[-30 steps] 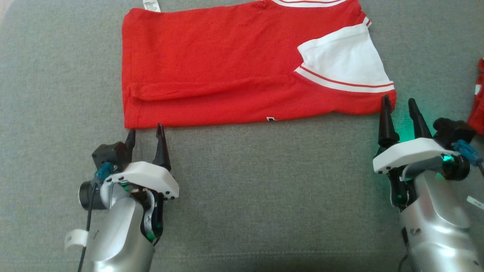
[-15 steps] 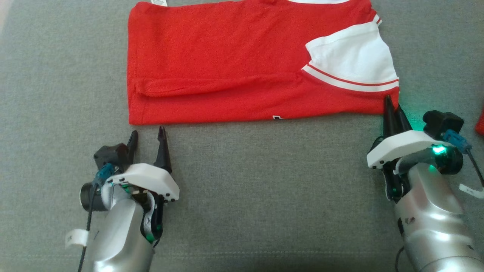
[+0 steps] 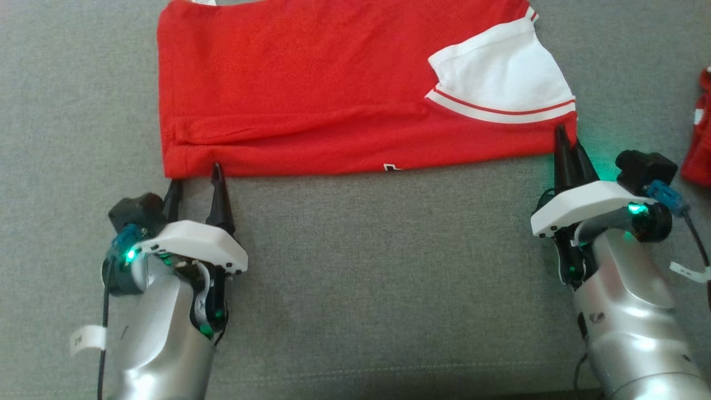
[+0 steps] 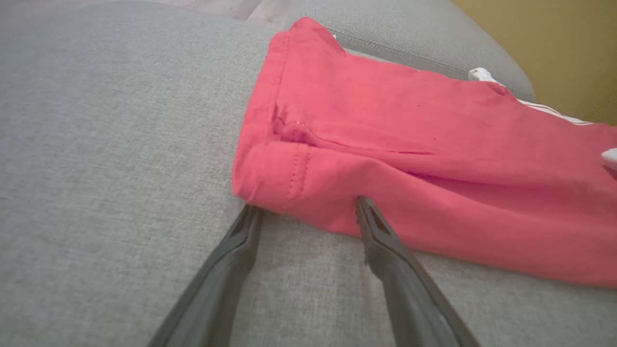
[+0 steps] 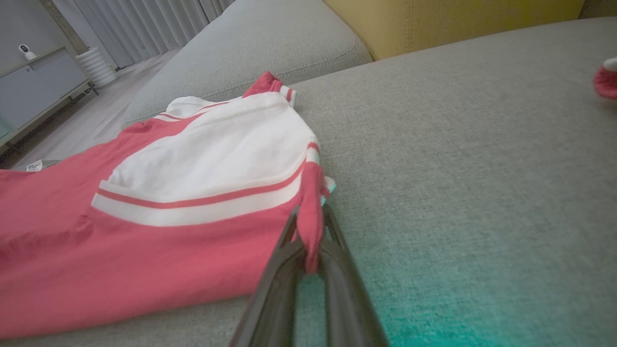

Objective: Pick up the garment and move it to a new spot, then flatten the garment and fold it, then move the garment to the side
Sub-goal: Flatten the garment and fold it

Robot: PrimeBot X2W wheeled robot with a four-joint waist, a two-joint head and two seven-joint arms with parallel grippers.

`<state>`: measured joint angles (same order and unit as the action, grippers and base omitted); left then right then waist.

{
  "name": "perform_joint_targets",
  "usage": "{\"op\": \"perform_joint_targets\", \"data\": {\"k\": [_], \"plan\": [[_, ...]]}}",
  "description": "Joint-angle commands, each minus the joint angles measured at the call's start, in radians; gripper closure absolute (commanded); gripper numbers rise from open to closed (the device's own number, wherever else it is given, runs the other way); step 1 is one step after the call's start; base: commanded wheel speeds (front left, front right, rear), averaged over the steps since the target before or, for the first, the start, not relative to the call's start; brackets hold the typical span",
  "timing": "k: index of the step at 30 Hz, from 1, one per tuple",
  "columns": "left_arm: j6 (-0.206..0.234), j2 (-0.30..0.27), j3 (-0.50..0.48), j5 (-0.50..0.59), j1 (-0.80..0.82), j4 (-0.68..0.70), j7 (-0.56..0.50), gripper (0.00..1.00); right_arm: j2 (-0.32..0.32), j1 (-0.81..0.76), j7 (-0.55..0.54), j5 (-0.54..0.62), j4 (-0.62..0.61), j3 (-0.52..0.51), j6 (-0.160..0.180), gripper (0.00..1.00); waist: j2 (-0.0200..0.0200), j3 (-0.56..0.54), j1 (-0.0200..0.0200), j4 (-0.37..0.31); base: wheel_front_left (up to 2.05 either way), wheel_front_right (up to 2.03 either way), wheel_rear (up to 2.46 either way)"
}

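The garment [image 3: 311,94] is a red shirt with a white, red-striped sleeve, folded into a wide band on the grey cushion. My right gripper [image 3: 567,143] is shut on its near right corner; in the right wrist view a pinch of red cloth [image 5: 309,226] sits between the closed fingers. My left gripper [image 3: 195,176] stands open at the near left corner, its fingertips touching the garment's edge [image 4: 299,193]. One left finger lies beside the corner, the other rests against the hem.
Another red cloth [image 3: 699,139] lies at the right edge of the grey cushion [image 3: 361,278]. A yellow backrest [image 5: 458,19] rises behind. The cushion's front seam runs near the bottom of the head view.
My right gripper shut on the garment's right corner. The left gripper moved forward until its open fingertips reached the left corner. The head camera also shifted.
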<state>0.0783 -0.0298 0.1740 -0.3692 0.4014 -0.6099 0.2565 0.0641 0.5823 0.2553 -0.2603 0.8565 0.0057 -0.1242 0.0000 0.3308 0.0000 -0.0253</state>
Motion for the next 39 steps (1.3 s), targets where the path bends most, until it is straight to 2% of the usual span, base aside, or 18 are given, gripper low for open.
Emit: {"op": "perform_joint_targets", "data": {"k": [1,6,14,19,28,34,35,36,37,39], "plan": [[-0.002,-0.020,-0.039,0.008,0.026,0.030,0.005,0.00,-0.013,0.017,0.006,-0.008,-0.030,0.026,-0.007,1.00,0.0000,0.003,0.0000,-0.004,0.00,0.00,0.00],[-0.009,-0.020,-0.038,0.011,0.012,0.025,0.005,0.00,-0.013,0.017,0.006,-0.014,-0.032,0.029,-0.007,1.00,0.0000,-0.003,0.0000,-0.007,0.00,0.00,0.00],[-0.053,-0.020,-0.068,0.002,-0.034,0.139,0.005,0.00,-0.014,0.009,0.006,-0.021,-0.033,0.028,-0.007,1.00,0.0000,-0.025,0.0000,0.006,0.00,0.00,0.00],[-0.053,-0.020,-0.101,-0.001,-0.056,0.202,0.005,0.00,-0.014,0.007,0.006,-0.040,-0.035,0.047,-0.007,1.00,0.0000,-0.032,0.0000,0.002,0.00,0.00,0.00],[0.001,-0.020,-0.090,-0.007,0.001,0.019,0.005,0.00,-0.014,0.010,0.006,-0.053,-0.040,0.068,-0.007,1.00,0.0000,-0.024,0.0000,-0.021,0.00,0.00,0.00],[0.002,-0.020,-0.070,-0.025,0.044,-0.122,0.005,0.00,-0.014,0.012,0.006,-0.054,-0.045,0.071,-0.007,1.00,0.0000,-0.019,0.0000,-0.033,0.00,0.00,0.00],[-0.002,-0.020,-0.063,-0.033,0.048,-0.141,0.005,0.37,-0.014,0.012,0.006,-0.055,-0.047,0.071,-0.007,1.00,0.0000,-0.020,0.0000,-0.033,0.00,0.00,0.00],[-0.009,-0.020,-0.055,-0.041,0.051,-0.161,0.005,0.83,-0.014,0.012,0.006,-0.056,-0.048,0.071,-0.007,1.00,0.0000,-0.021,0.0000,-0.033,0.00,0.00,0.00],[-0.019,-0.020,-0.043,-0.048,0.055,-0.181,0.005,1.00,-0.014,0.012,0.006,-0.058,-0.050,0.070,-0.007,1.00,0.0000,-0.023,0.0000,-0.032,0.00,0.00,0.00],[-0.039,-0.020,-0.026,-0.064,0.063,-0.209,0.005,1.00,-0.014,0.010,0.006,-0.061,-0.053,0.068,-0.007,1.00,0.0000,-0.027,0.0000,-0.029,0.00,0.00,0.00]]}}
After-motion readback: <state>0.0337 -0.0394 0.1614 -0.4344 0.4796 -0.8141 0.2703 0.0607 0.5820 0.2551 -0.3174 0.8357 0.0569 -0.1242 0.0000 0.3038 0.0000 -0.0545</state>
